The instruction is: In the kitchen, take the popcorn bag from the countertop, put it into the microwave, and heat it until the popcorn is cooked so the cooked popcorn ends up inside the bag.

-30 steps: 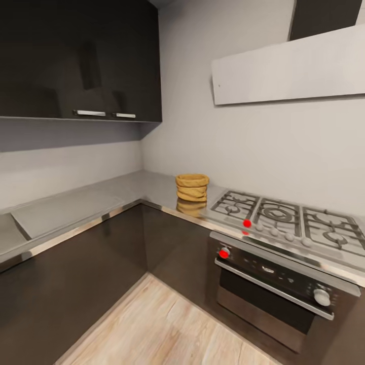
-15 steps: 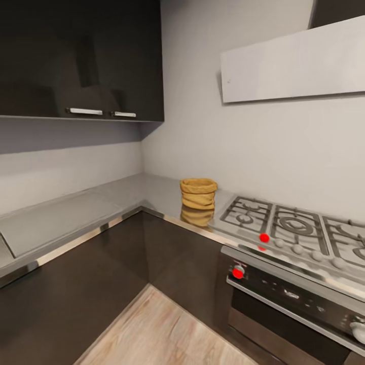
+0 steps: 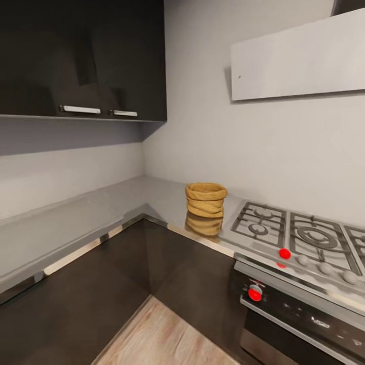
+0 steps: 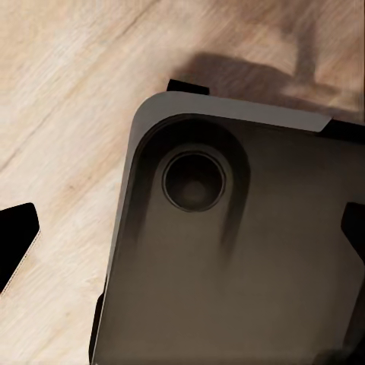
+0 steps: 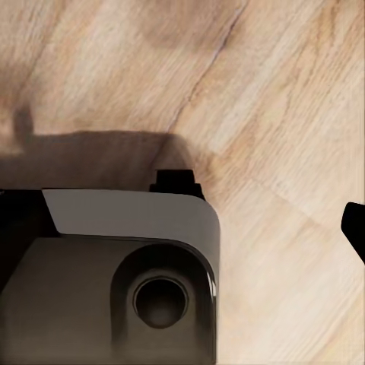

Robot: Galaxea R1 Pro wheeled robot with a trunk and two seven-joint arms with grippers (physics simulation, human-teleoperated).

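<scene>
The oven [image 3: 299, 319] and gas hob [image 3: 304, 235] are cut off by the head view's right edge.

My head camera has swung left and drawn nearer the corner. The popcorn bag [image 3: 206, 200] now looms larger beside the hob [image 3: 299, 237], whose far burners and the oven [image 3: 299, 319] beneath slip out of frame.

Popcorn bag [image 3: 205, 199] upright on the table [image 3: 91, 215] near its inner corner, just left of the stove [image 3: 299, 235], oven [image 3: 304, 317] below the stove, wall cabinets [image 3: 81, 58] above the table's left run, hood [image 3: 299, 58] above the stove, floor [image 3: 162, 337] in front
</scene>
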